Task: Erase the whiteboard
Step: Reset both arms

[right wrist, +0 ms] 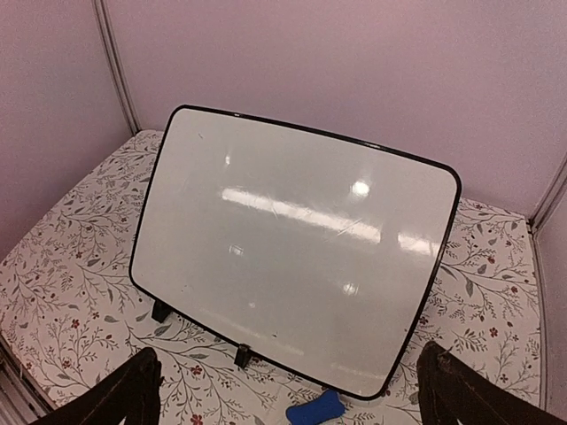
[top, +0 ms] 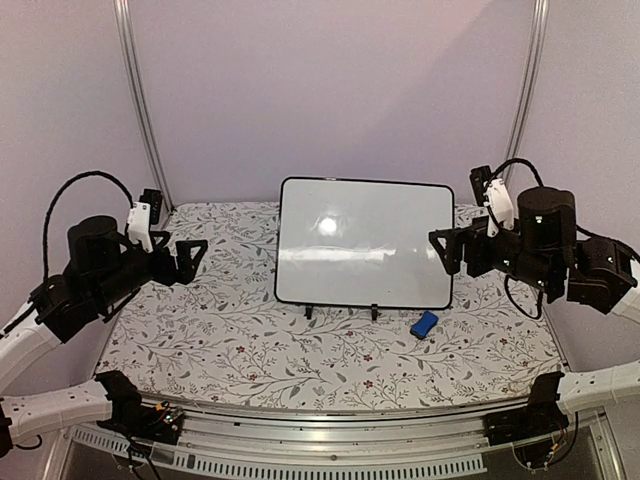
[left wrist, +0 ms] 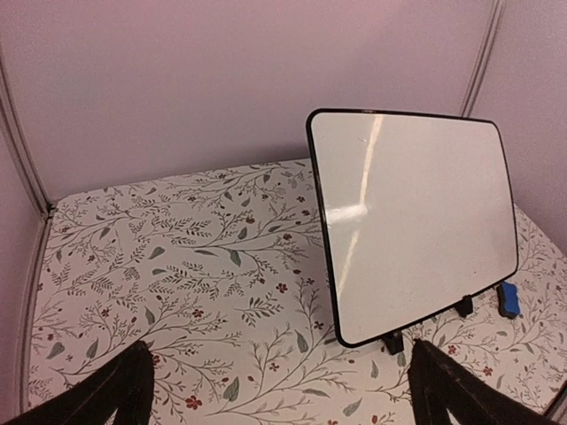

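Observation:
The whiteboard [top: 365, 243] stands tilted on small black feet at the back middle of the floral table. Its glossy white face shows only light reflections and faint smudges, with no writing that I can see. It also fills the left wrist view's right side [left wrist: 416, 221] and the middle of the right wrist view [right wrist: 292, 248]. My left gripper [top: 187, 257] hovers open to the board's left, well apart from it [left wrist: 279, 376]. My right gripper [top: 447, 250] hangs open by the board's right edge [right wrist: 291, 376]. Neither holds anything.
A small blue eraser block [top: 424, 323] lies on the floral tablecloth [top: 250, 340] just in front of the board's lower right corner, also visible as the eraser [right wrist: 315, 409] below my right fingers. Purple walls and metal posts [top: 140, 100] close in the back and sides.

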Action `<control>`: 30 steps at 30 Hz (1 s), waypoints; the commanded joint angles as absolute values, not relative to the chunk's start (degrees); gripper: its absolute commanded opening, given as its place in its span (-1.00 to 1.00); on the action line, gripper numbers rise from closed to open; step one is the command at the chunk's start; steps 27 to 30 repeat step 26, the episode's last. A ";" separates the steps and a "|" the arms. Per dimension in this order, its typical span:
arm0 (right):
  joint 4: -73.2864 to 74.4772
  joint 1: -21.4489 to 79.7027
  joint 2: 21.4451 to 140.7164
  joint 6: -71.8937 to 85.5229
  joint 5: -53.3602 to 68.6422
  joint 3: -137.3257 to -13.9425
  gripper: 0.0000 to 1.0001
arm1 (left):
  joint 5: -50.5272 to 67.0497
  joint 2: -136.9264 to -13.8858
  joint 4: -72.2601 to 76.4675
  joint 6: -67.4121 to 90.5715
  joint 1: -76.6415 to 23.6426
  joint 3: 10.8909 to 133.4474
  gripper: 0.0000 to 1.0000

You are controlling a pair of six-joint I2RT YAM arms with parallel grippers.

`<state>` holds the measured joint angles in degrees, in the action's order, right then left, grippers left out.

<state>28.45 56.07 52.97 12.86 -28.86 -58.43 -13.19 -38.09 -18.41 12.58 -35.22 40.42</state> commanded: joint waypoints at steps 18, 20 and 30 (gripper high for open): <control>39.86 55.81 38.84 12.73 -43.44 -55.91 0.98 | -3.11 -39.38 -19.23 10.30 -34.81 39.43 0.99; 39.69 55.81 39.00 12.59 -43.27 -55.83 0.98 | -3.08 -39.29 -19.09 10.11 -34.83 39.21 0.99; 38.35 55.81 38.43 14.33 -41.80 -53.33 0.98 | -3.82 -38.40 -19.03 10.12 -34.82 38.98 0.99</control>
